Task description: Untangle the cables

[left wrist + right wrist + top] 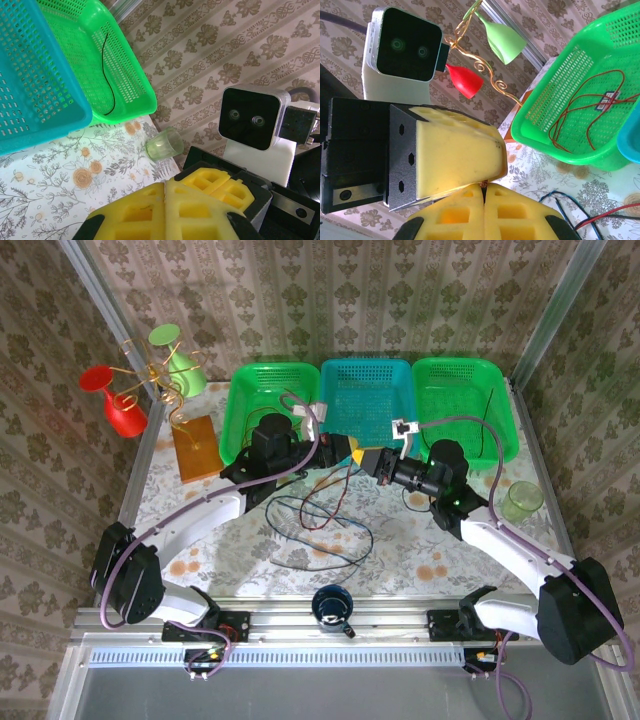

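The left gripper (350,450) and right gripper (375,460) meet tip to tip just above the table's centre, in front of the blue basket (366,375). In the left wrist view the left gripper (165,200) has its yellow fingers (135,215) pressed flat together, with nothing seen between them. The right gripper (484,210) is closed too. A reddish speck at its fingertip seam suggests it pinches the red cable (322,508), though the view is too tight to be sure.

In the top view that red cable climbs from the table towards the two grippers. Its lower loops lie at 6 o'clock from them, crossing the dark cables (370,535), which spread in wide loops over the middle of the floral table (200,540).

A second red cable (570,107) lies coiled in the left green basket (245,390), between 9 and 10 o'clock from the grippers. A black cable (492,430) curls in the right green basket (500,375), between 2 and 3 o'clock.

A clear green cup (521,500) stands at 3 o'clock. A dark mug (331,606) sits at 6 o'clock by the near rail. The gold stand (165,385) rises at 10 o'clock.
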`<state>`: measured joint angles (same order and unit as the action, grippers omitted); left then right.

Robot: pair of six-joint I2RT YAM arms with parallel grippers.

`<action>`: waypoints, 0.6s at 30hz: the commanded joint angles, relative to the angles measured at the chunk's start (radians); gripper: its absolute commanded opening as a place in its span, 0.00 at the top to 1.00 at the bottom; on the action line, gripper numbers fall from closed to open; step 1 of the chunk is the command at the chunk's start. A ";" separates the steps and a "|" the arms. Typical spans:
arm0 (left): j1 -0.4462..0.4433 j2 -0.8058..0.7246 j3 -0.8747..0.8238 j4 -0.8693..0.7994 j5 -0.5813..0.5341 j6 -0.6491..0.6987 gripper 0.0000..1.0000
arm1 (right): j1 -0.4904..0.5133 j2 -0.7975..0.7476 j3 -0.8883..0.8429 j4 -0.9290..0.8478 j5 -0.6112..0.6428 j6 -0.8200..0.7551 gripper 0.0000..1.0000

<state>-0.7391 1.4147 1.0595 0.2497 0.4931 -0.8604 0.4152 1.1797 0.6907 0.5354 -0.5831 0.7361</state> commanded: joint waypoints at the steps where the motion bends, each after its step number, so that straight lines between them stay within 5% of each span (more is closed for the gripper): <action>1: -0.001 -0.013 -0.012 -0.010 -0.005 0.018 1.00 | -0.003 -0.003 -0.018 0.044 0.019 0.011 1.00; 18: 0.030 -0.071 -0.044 -0.043 -0.038 0.034 1.00 | -0.033 0.046 -0.005 0.050 -0.006 0.082 1.00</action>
<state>-0.7273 1.3926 1.0248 0.2218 0.4667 -0.8585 0.3965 1.2301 0.6647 0.5816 -0.6079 0.8055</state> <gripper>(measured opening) 0.044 0.065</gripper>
